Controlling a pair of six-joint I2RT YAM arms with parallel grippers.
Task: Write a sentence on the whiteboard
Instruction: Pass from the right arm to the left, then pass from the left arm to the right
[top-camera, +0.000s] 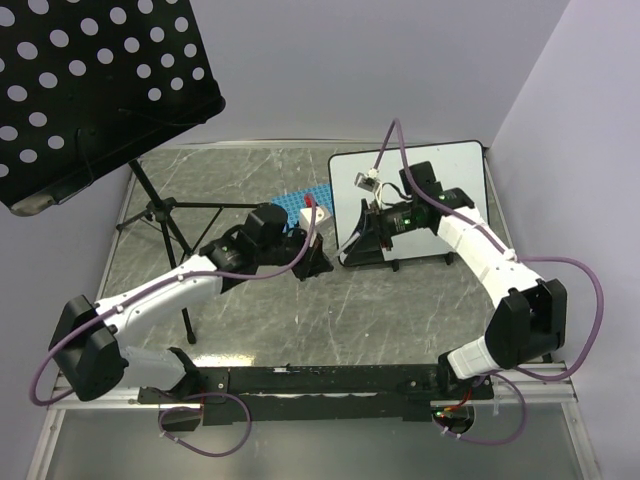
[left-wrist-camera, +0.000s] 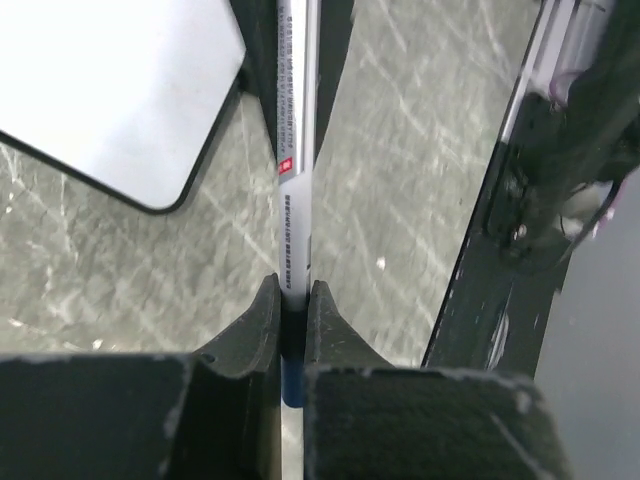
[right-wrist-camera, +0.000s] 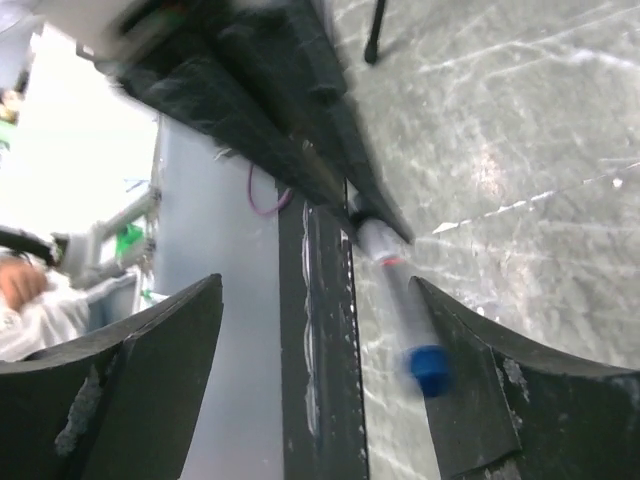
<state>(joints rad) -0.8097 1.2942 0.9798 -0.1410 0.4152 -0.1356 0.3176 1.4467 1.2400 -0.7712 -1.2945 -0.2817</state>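
Observation:
The whiteboard (top-camera: 455, 165) stands at the back right, and one rounded corner of it (left-wrist-camera: 100, 80) shows in the left wrist view. Its visible face is plain white; the sentence shows in no view. My left gripper (top-camera: 318, 262) (left-wrist-camera: 292, 290) is shut on a white marker (left-wrist-camera: 296, 150) with a red band and a blue end. That marker (right-wrist-camera: 395, 290) runs between the spread fingers of my right gripper (right-wrist-camera: 318, 282), close to the right finger, but they do not clamp it. The right gripper (top-camera: 360, 240) hangs open in front of the board's left edge, facing the left gripper.
A black perforated music stand (top-camera: 90, 90) on a tripod (top-camera: 165, 215) fills the back left. A blue gridded rack (top-camera: 300, 198) lies behind the left gripper. The black base rail (top-camera: 330, 380) runs along the near edge. Walls close the back and right.

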